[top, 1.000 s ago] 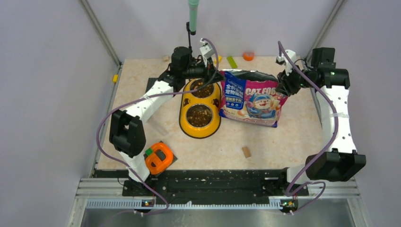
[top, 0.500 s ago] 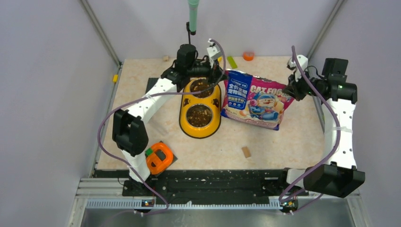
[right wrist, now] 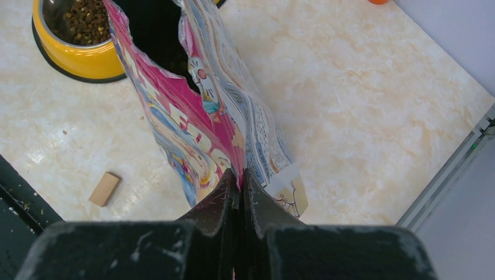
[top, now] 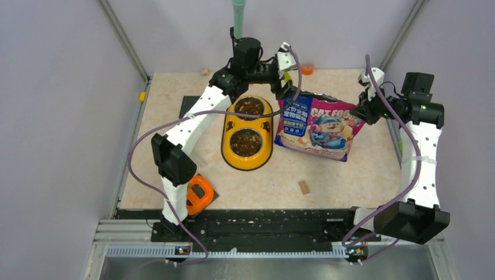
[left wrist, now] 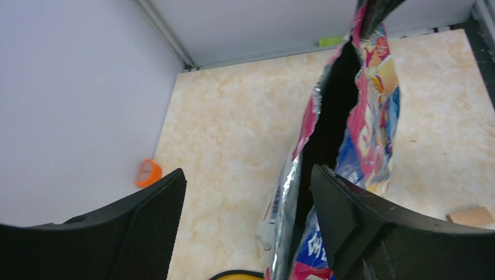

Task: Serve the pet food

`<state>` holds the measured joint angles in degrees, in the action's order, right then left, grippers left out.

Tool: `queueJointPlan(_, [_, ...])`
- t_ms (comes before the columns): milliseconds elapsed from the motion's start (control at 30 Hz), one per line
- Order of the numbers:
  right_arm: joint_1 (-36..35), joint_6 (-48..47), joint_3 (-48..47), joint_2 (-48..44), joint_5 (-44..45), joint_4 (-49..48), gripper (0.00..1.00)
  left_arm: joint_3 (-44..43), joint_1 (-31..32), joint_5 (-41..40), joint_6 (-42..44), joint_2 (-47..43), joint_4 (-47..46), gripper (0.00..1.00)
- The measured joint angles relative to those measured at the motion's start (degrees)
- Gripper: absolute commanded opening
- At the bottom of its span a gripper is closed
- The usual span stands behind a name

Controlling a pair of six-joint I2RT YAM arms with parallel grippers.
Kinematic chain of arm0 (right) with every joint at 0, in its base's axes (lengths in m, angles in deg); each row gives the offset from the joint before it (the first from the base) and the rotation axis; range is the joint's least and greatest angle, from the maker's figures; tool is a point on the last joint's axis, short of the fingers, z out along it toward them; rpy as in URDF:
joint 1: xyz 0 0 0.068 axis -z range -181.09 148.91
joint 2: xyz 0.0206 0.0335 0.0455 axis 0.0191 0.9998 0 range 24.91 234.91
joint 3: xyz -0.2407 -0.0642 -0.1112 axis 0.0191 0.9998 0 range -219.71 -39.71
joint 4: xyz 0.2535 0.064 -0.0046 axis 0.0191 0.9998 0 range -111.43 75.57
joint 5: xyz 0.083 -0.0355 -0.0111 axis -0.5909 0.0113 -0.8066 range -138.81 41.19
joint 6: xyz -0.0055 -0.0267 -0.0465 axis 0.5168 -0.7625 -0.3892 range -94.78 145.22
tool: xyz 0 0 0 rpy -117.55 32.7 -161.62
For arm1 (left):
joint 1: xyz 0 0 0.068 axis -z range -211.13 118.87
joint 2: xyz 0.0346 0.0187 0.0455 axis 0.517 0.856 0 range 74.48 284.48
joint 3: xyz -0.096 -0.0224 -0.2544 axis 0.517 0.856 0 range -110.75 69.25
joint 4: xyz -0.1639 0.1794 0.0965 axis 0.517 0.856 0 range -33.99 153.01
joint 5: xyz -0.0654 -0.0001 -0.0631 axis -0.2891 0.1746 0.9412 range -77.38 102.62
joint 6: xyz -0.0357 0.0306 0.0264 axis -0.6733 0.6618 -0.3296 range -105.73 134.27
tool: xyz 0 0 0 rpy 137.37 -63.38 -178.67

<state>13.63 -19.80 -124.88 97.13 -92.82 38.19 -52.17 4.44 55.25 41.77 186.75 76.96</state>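
Note:
The pink pet food bag (top: 318, 123) stands with its mouth open, just right of a yellow double bowl (top: 227, 125). Brown kibble, the pet food (top: 250, 107), lies in both cups and shows in the right wrist view (right wrist: 82, 20) too. My right gripper (top: 360, 111) is shut on the bag's upper right corner (right wrist: 239, 175). My left gripper (top: 286, 87) hangs open at the bag's upper left corner. In its wrist view the bag's silver rim (left wrist: 289, 198) sits between the fingers (left wrist: 248, 224), close to the right one, gripped by neither.
A tan wooden block (top: 303, 186) lies on the table in front of the bag, also seen as the block (right wrist: 105, 188). An orange object (top: 198, 195) sits near the left arm's base. A small orange cap (top: 307, 69) is at the back wall.
My left gripper has opened, let go of the bag's left corner and moved right and back. My right gripper has closed on the right corner and drawn the bag slightly right.

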Motion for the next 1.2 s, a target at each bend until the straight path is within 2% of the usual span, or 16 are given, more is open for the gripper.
queueJointPlan(233, [0.2, 1.0, 0.0, 0.5, -2.1, -0.9, 0.00, -9.6, 1.5, 1.6, 4.1, 6.5, 10.6, 0.83])
queueJointPlan(433, [0.3, 1.1, 0.0, 0.6, -2.2, -0.9, 0.00, -10.6, 1.2, 3.0, 4.6, 7.3, 15.5, 0.83])
queueJointPlan(700, [0.3, 1.1, 0.0, 0.6, -2.2, -0.9, 0.00, -1.2, -0.3, 7.8, -0.4, 1.4, 11.1, 0.83])
queueJointPlan(833, [0.3, 1.0, 0.0, 0.6, -2.2, -0.9, 0.00, 0.1, -0.4, 9.4, -2.4, -1.2, 9.0, 0.83])
queueJointPlan(1000, [0.3, 1.1, 0.0, 0.6, -2.2, -0.9, 0.00, -0.1, 1.6, 5.6, 0.2, -1.8, 9.6, 0.83])
queueJointPlan(1200, [0.3, 1.1, 0.0, 0.6, -2.4, -0.8, 0.00, -2.8, 4.1, -0.2, 4.9, 2.6, 11.4, 0.84])
